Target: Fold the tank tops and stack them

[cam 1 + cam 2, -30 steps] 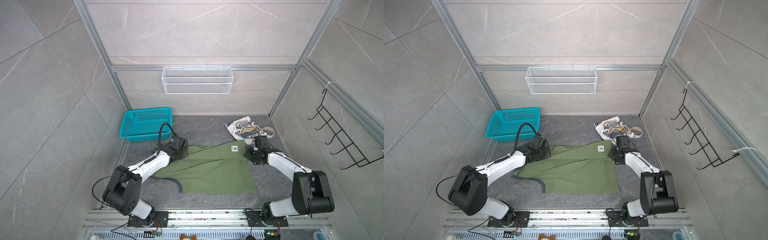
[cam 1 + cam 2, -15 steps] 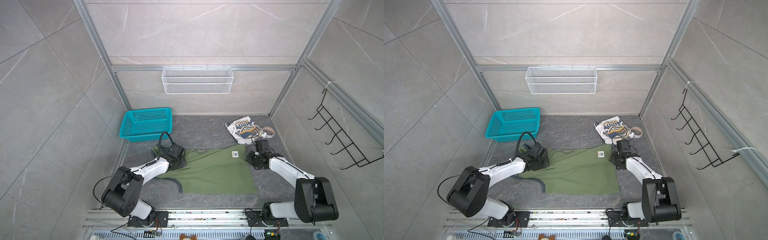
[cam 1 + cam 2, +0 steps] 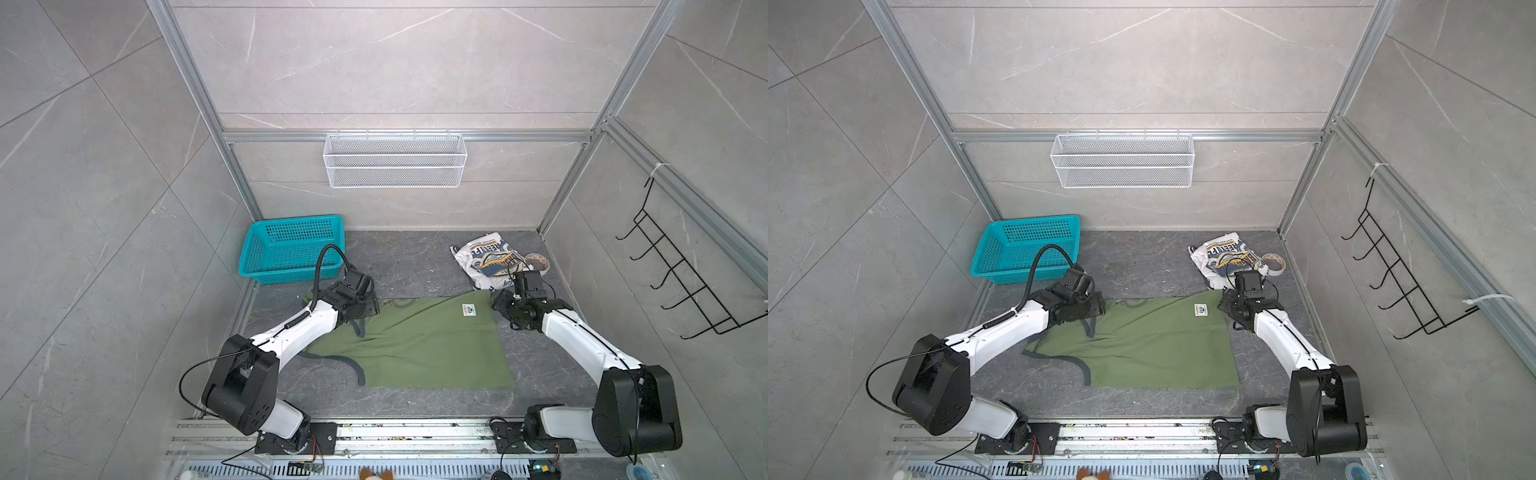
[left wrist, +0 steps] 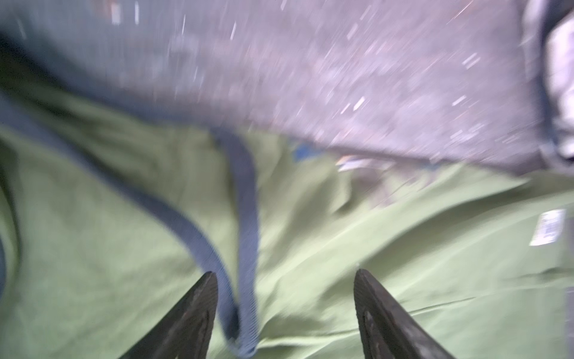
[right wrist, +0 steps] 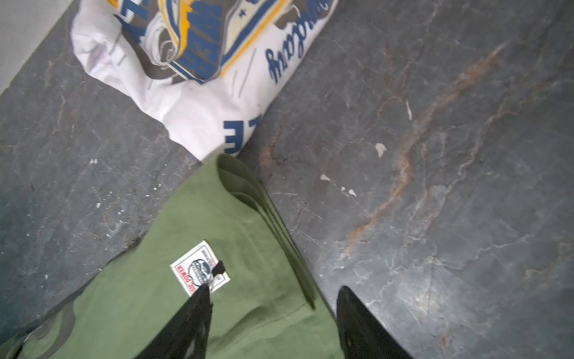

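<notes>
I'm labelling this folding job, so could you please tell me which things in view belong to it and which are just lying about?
Belongs to the job:
- olive green tank top, laid out between the arms
- white tank top, crumpled at the back right

Just lying about:
- teal basket
- tape roll beside the white top
- white wire basket on the back wall

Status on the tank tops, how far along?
Done: olive green tank top lies flat and looks folded once; layered edge shows in the right wrist view. In hand: nothing; left gripper and right gripper stand open at its far edge. Left: more folds, the white tank top lies crumpled at the back right, no stack yet.
</notes>
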{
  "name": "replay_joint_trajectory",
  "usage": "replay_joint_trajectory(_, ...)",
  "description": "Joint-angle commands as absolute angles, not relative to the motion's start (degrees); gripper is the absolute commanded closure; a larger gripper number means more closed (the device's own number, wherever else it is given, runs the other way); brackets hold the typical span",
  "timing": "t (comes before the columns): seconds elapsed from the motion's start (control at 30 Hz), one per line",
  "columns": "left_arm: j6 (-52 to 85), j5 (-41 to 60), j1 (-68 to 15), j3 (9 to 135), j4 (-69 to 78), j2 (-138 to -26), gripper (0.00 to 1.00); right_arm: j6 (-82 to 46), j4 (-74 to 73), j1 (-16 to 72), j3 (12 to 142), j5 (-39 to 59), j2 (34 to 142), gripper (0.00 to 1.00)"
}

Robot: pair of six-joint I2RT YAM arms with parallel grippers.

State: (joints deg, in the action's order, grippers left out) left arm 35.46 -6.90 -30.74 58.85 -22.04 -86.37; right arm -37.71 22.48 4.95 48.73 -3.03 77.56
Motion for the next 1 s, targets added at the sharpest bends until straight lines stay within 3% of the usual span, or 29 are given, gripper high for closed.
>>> replay_joint_trajectory(0.0, 33.0, -6.3, -30.5, 63.3, -24.7, -92.8, 0.27, -36.7, 23.7, 5.3, 51.1, -1.4, 81.8, 0.34)
replay_joint_trajectory(0.17, 32.4, -0.6, -30.6, 67.2, -20.5, -98.2, 0.32, -36.5, 16.6, 6.2, 53.7, 10.2, 85.6, 0.36)
replay_joint_trajectory(0.37, 33.9, 5.8, -30.5, 70.2, -15.1, -105.3, 0.36, -37.6, 15.3, 9.9, 58.8, 12.5, 93.6, 0.38)
replay_joint_trajectory(0.67, 38.4, -4.8, -26.9, 69.6, -16.6, -110.7, 0.35, -40.2, 17.7, 6.9, 60.4, 5.5, 102.2, 0.41)
replay_joint_trajectory(0.97, 38.6, -8.3, -25.5, 68.9, -19.1, -109.2, 0.29, -40.0, 18.7, 4.4, 59.2, 2.5, 101.3, 0.41)
